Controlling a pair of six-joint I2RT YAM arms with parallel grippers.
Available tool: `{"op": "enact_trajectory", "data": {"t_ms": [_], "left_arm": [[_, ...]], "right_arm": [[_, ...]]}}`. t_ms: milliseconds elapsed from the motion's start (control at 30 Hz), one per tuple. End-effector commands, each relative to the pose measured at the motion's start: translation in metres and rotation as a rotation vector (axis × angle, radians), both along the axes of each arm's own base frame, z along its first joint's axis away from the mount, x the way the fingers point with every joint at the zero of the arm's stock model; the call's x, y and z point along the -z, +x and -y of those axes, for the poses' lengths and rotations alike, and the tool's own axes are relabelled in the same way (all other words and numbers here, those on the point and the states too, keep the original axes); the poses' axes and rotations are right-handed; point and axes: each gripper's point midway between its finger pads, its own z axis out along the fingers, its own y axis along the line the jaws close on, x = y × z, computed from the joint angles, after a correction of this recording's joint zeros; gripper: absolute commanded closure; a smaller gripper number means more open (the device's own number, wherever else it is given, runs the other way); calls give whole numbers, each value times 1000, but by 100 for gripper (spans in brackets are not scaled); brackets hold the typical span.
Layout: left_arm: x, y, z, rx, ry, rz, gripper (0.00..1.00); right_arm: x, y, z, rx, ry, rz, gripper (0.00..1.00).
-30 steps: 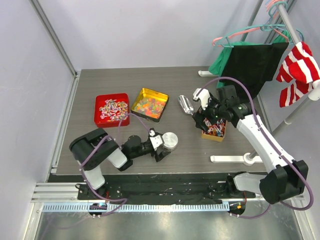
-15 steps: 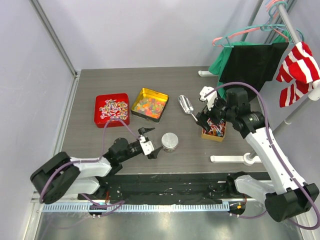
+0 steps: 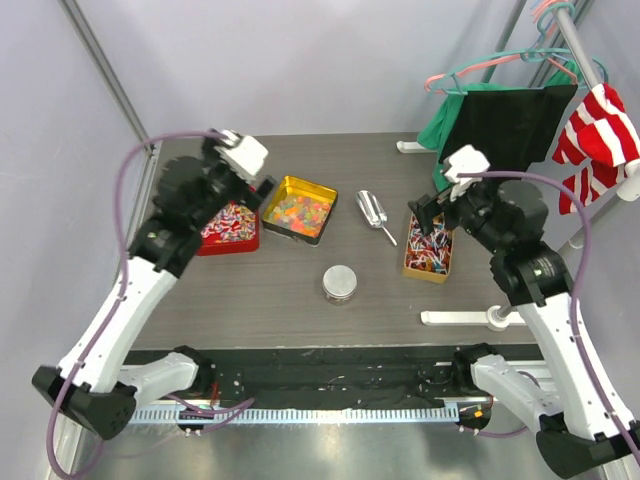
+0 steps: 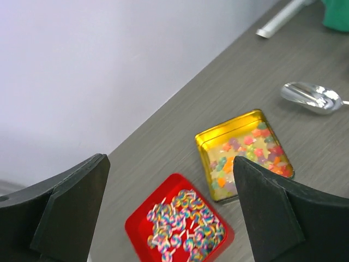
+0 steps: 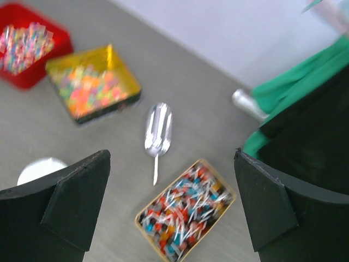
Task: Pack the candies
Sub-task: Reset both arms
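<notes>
Candies (image 3: pixel 298 210): in red tin (image 3: pixel 228 246), gold tin (image 3: pixel 295 233), orange box (image 3: pixel 425 273).
Left gripper (image 4: pixel 169 161): upper left, jaws spread, empty.
Right gripper (image 5: pixel 172 155): right side, jaws spread, empty.

Grey table (image 3: pixel 250 295), three tins (image 3: pixel 290 234), scoop (image 3: pixel 371 209), round can (image 3: pixel 340 284)

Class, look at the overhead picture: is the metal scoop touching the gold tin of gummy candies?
Apart. The top view shows a strip of bare table between the scoop and the gold tin; the left wrist view shows the same gap.
</notes>
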Motion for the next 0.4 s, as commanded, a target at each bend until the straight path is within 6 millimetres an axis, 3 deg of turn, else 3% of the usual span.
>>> {"op": "enact_trajectory", "data": {"t_ms": [0,33,200,367], "left_arm": [[-33,-27,-48,-69,-96,-132,0],[-44,-28,-62,-103,-119,-113,0],[-87,-44,-82,-142,-199,-45,0],[-97,-54,-82,-132,-225,-36,0]], "right_arm": [[-112,-11,17,101,154,271,0],[-119,-14,16,91,167,280,0],[-161,-35,10,33,237,346,0],[-169,-40,9,13,242,354,0]]}}
